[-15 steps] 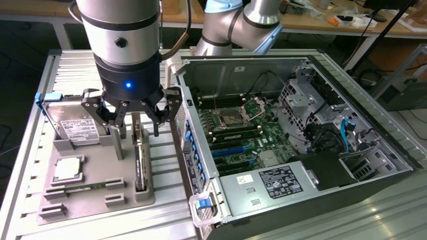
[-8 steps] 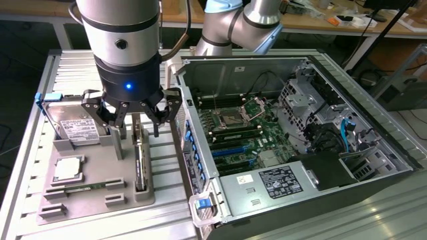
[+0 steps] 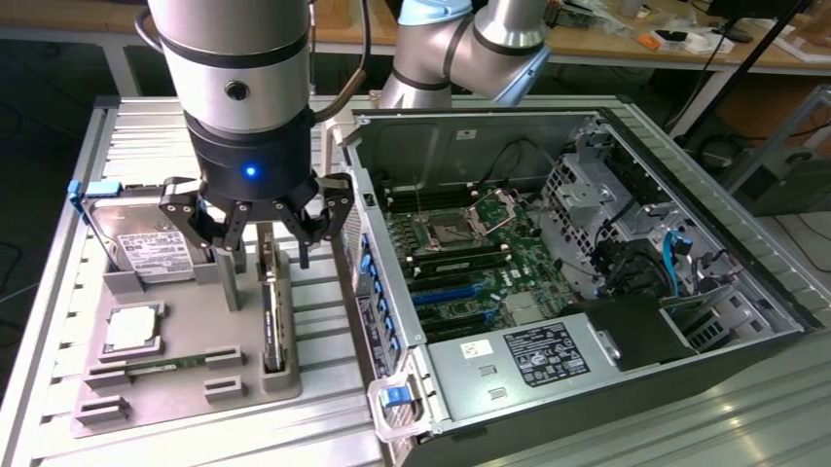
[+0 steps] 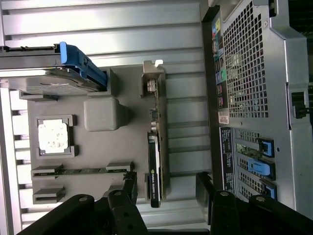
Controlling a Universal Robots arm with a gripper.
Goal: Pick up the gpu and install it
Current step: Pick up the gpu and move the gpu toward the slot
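The arm hangs upright with its wrist pointing straight down, the gripper (image 3: 269,248) spread open above the grey fixture tray (image 3: 182,384). The gpu (image 3: 272,311) stands on edge in its slot along the tray's edge nearest the open computer case (image 3: 585,243). The fingers (image 4: 129,188) sit on either side of the card, clear of it.

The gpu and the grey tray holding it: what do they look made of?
The gpu: matte black shroud, probably plastic; a thin green board edge, likely circuit laminate; its end bracket looks like bare metal, catching a bright glint. The tray: uniform matte grey with moulded blocks and slots, probably plastic, possibly printed.
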